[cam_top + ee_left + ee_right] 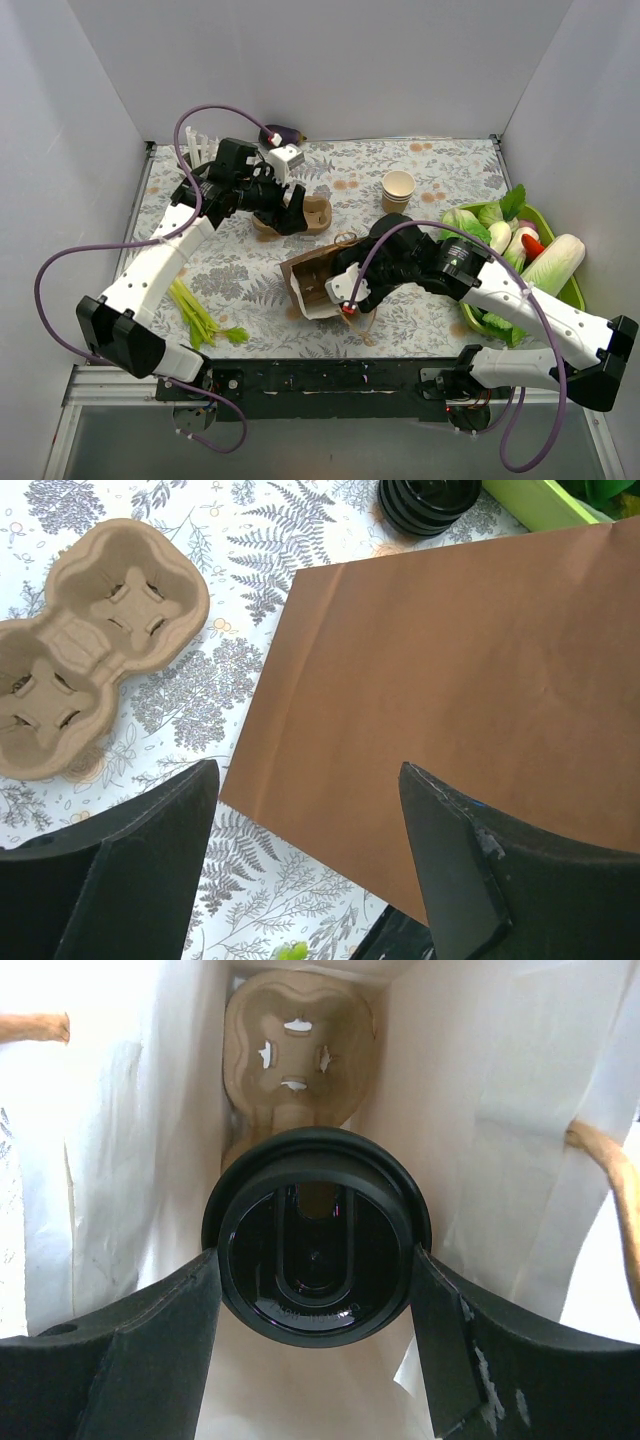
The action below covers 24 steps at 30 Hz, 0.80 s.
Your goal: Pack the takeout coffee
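Brown kraft paper marks the middle of the overhead view: a paper bag [318,280] lies on its side on the fern-printed table [440,170], its white-lined mouth toward my right arm. My right gripper [345,290] reaches into that mouth, so from above I cannot see what it carries. My left gripper [290,215] hangs farther back over a pulp cup carrier [312,213]. A stack of lidless paper cups [397,190] stands behind the bag, celery stalks [200,318] lie at the near left, and a green tray of vegetables [573,290] sits at the right. The left wrist camera gives what the overhead hides: my left fingers [130,880] stand well apart with nothing between them, above the bag's plain brown side [460,700]; the two-cup carrier [95,645] lies empty just beside the bag, and a pile of black lids [428,502] shows at the top edge, a thing I cannot find from above. The right wrist camera alone looks inside the bag [130,1160]: my right fingers [150,1350] press either side of the takeout coffee [316,1250], whose round black lid faces the lens and hides the cup below it. Beyond it, deep in the bag, sits a second pulp carrier [300,1040], and a twisted paper handle [610,1180] shows at the right.
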### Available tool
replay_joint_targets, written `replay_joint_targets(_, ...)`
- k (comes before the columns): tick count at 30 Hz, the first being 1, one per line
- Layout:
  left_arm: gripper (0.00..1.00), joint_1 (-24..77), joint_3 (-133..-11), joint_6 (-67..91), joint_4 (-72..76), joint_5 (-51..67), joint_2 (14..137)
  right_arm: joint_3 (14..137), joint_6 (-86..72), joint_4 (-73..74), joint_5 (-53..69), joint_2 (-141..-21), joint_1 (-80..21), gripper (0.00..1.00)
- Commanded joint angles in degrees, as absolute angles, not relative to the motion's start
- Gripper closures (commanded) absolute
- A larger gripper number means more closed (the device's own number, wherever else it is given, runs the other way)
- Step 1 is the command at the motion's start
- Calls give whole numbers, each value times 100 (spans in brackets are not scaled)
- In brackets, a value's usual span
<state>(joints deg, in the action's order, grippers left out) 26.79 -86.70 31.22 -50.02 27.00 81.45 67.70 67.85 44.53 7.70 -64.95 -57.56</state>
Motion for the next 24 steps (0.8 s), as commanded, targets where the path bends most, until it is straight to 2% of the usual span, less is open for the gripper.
replay_joint_targets(1, 28, 2646, -8499, 3313, -4553, 2918, 7998, 6715, 6829, 4298, 563, -6504, -5774, 99)
replay_joint_targets(19, 31, 2285, -8315, 3270, -4263, 3788, 8323, 6776, 6109, 4491, 1327, -6864, -5002, 99)
replay_joint_targets(24, 31, 2285, -8166, 3182, -4228, 4025, 8253, 6619, 6414, 4342, 1309, -6891, -4966, 99)
